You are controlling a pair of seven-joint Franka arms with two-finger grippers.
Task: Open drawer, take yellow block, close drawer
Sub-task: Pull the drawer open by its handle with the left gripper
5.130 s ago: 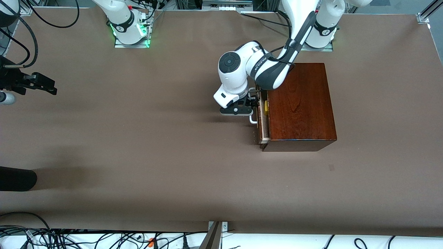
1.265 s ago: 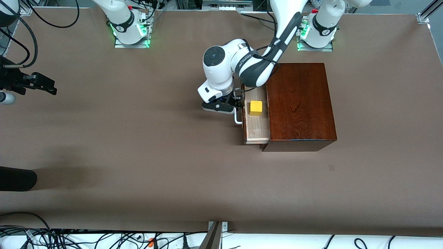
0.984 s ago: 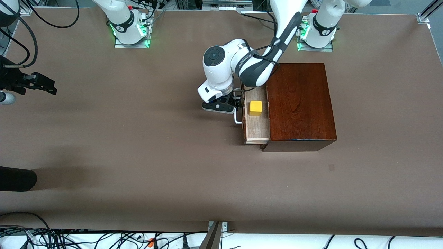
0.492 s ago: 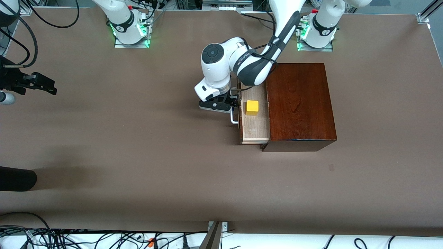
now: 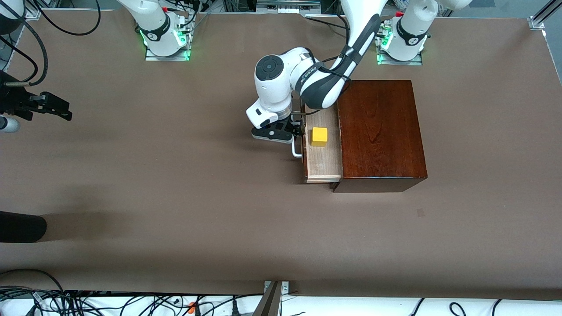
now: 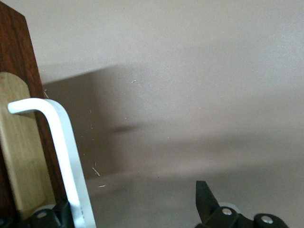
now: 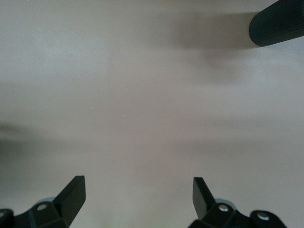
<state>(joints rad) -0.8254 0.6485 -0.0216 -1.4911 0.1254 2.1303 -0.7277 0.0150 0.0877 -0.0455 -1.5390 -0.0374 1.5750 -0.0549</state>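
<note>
Two claws, both mine. My left claw (image 5: 299,131) is down at the drawer front, at the end of the white handle (image 5: 297,151) that lies farther from the front camera. Its fingers are spread wide. In the left wrist view the claw (image 6: 133,199) has the handle bar (image 6: 61,142) just inside one finger (image 6: 61,209), looks like touching it. The other finger (image 6: 203,194) stands well apart from the bar with only table under it. No pinch on the bar, nothing clamped.

The drawer (image 5: 324,162) is pulled partway out of the reddish-brown box (image 5: 380,131), toward the right arm's end of the table (image 5: 175,197). Pale wood floor showing. The dark drawer front and the pale wood strip on its outer face (image 6: 21,152) show in the left wrist view too.

The yellow block (image 5: 319,136) sits in the open drawer, on the pale floor, in the half farther from the front camera. It is nearer the drawer's front than the box, and just beside my left claw with the drawer front between them. Not gripped.

The box stands toward the left arm's end of the table, near the table's edge where the bases are.

My right claw (image 5: 57,107) waits over the table's edge at the right arm's end, well apart from the box. Fingers fully spread (image 7: 137,199), empty, bare table below. A black rounded object (image 5: 22,226) pokes in at the same table edge, nearer the front camera; also seen in the right wrist view (image 7: 280,23).
</note>
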